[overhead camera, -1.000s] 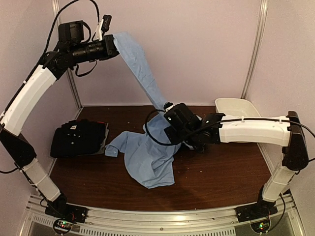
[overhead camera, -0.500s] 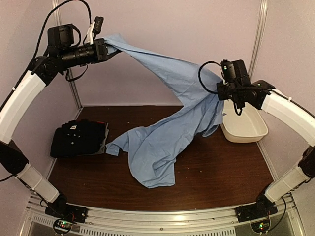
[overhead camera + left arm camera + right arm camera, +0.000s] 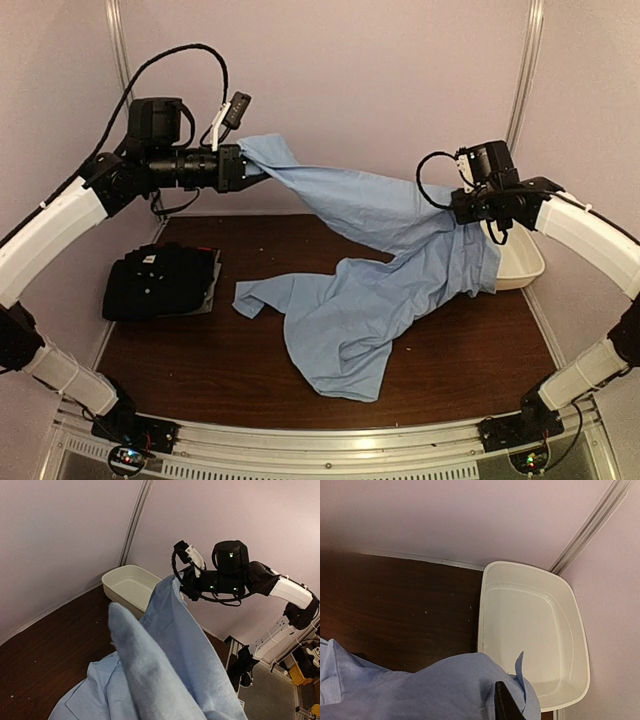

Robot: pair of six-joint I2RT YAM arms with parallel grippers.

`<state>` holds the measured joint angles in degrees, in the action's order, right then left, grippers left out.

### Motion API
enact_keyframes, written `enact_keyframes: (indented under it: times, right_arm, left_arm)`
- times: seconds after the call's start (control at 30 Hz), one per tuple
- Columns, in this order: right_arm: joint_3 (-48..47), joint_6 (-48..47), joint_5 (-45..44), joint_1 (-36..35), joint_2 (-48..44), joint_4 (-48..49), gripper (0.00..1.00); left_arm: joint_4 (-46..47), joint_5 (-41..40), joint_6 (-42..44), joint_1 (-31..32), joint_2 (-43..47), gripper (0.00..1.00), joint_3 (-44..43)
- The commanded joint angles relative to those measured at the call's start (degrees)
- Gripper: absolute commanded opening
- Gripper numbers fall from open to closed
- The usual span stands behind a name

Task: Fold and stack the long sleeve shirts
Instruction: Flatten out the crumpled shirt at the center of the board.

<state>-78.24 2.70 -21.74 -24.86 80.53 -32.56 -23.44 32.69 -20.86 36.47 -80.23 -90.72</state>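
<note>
Two robot arms hold a blue shirt (image 3: 350,310) aloft btwn them: left hand (image 3: 252,166) clamped on one end at upper left, right hand (image 3: 465,215) nearly closed on the cloth at right, near a white tub (image 3: 528,262). Shirt sags mid-span, its lower part w/ one sleeve lying on the bench (image 3: 200,360). Folded black shirt (image 3: 160,282) sits at bench's left, well apart.

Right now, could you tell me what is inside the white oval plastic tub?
The white oval plastic tub shows a bare floor from the right wrist. One corner is covered by the light blue collared cloth shirt, so that part cannot be checked.
</note>
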Motion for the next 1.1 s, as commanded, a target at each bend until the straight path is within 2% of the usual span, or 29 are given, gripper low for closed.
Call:
enact_keyframes:
  times: [0.0, 0.07, 0.2, 0.3, 0.43, 0.5, 0.57, 0.7, 0.73, 0.87, 0.97, 1.07]
  right_arm:
    - [1.3, -0.4, 4.1, 1.2, -0.3, -0.5, 0.13]
    - [1.5, 0.1, 4.7, 1.6, -0.4, -0.6, 0.1]
    - [1.0, 1.7, 5.6, 2.6, -0.6, -1.2, 0.07]
    - [1.6, 3.7, 8.5, 2.8, -1.6, -2.7, 0.06]
    - [6.9, 7.8, 14.1, 2.7, -5.8, -3.5, 0.07]
    - [10.4, 10.6, 16.2, 2.7, -8.9, -4.3, 0.13]
    - [13.6, 13.5, 18.1, 2.7, -11.6, -5.6, 0.25]
    - [19.8, 19.9, 25.5, 2.7, -17.6, -7.4, 0.68]
    - [20.9, 21.4, 26.1, 2.6, -19.3, -7.7, 0.74]
    - [23.4, 25.1, 25.9, 2.4, -26.4, -10.2, 0.84]
    - [23.6, 26.4, 29.7, 2.3, -31.1, -11.2, 0.86]
    - [23.2, 27.4, 33.4, 2.2, -36.1, -11.4, 0.9]
  left_arm:
    - [2.7, -6.4, 1.8, -0.4, 2.3, 0.0, 0.4]
    - [3.0, -5.9, 1.9, -0.4, 2.4, 0.0, 0.3]
    - [5.4, 3.4, 2.2, 1.2, 2.4, 0.0, 0.9]
    - [5.4, 3.1, 3.7, 3.8, 2.9, 0.0, 1.7]
    - [5.7, 3.1, 4.1, 5.8, 3.9, 0.0, 2.9]
    - [5.8, 3.3, 5.5, 8.1, 4.8, 0.0, 3.2]
    - [5.4, 3.4, 6.9, 10.8, 5.4, 0.0, 3.4]
    - [3.5, -0.1, 8.2, 16.9, 6.1, 0.0, 4.0]
    - [3.2, -1.9, 8.2, 18.2, 6.3, 0.0, 4.4]
    - [3.0, -7.5, 5.9, 20.6, 7.4, 0.0, 6.2]
    - [3.0, -12.9, 2.7, 20.7, 8.2, 0.0, 7.5]
    - [3.0, -14.7, 1.3, 20.8, 8.0, 0.0, 9.2]
